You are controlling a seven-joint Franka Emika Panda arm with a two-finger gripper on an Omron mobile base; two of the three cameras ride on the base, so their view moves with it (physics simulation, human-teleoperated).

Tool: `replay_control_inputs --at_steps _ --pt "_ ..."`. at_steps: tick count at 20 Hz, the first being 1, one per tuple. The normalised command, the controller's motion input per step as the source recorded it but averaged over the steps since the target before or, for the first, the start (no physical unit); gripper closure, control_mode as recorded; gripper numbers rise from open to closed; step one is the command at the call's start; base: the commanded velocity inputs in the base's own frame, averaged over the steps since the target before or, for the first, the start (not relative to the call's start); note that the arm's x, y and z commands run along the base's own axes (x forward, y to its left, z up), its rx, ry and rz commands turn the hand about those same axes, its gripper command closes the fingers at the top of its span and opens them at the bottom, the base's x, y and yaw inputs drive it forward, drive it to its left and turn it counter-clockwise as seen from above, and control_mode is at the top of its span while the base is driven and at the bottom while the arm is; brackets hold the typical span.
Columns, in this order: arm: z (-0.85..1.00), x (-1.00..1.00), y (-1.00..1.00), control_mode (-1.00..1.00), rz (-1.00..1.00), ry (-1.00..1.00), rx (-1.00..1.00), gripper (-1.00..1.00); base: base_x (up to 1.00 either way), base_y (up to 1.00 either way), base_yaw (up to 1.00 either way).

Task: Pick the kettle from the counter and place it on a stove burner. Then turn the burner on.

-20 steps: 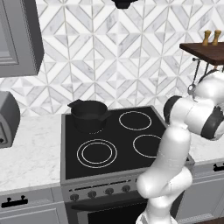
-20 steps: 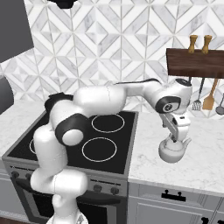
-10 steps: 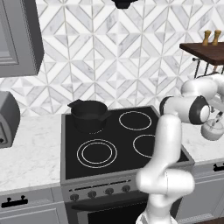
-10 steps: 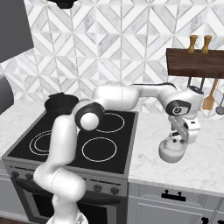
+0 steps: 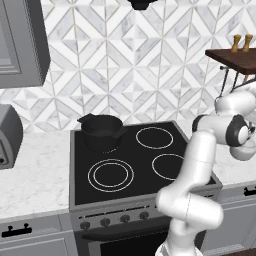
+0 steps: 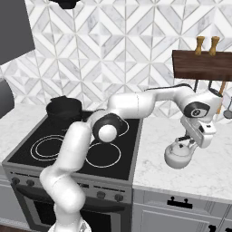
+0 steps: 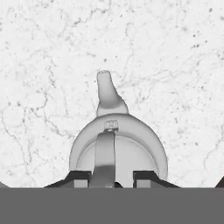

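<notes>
From my station I see the black pot (image 6: pixel 65 108) at the cooktop's back left. To its right, past the stove burner (image 6: pixel 103 154), the kettle (image 6: pixel 179 155) sits on the counter (image 6: pixel 204 172): squat, silver-white, spout pointing away. My gripper (image 7: pixel 112 179) straddles its thin arched handle (image 7: pixel 104 159), fingers narrowed alongside without clearly touching.

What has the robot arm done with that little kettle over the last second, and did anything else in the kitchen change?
The arm swung further right and lowered its gripper onto the kettle. The fingers, wide apart a moment ago, have drawn in on either side of the kettle's handle. The kettle has not moved: it sits on the counter, right of the stove. The black pot and the burners stayed as they were.
</notes>
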Motion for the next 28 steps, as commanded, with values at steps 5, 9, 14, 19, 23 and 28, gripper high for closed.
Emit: replay_control_inputs --at_steps 5,9,14,19,23,28 --pt "0.0 0.0 0.0 -1.0 0.0 0.0 0.0 1.0 0.0 0.0 0.0" --pt "0.0 -0.26 0.26 -1.0 0.0 -0.06 0.0 1.0 0.0 0.0 0.0" --pt "0.0 -0.63 0.73 -1.0 0.0 -0.18 -0.03 1.0 0.0 0.0 0.0" --pt "0.02 -0.62 0.99 -1.0 -0.01 -0.2 -0.05 1.0 0.0 0.0 0.0" --pt "0.18 -0.36 1.0 -1.0 -0.04 -0.12 -0.12 1.0 0.0 0.0 0.0" --pt "0.49 -0.05 1.0 -1.0 -0.04 0.06 -0.15 1.0 0.0 0.0 0.0"
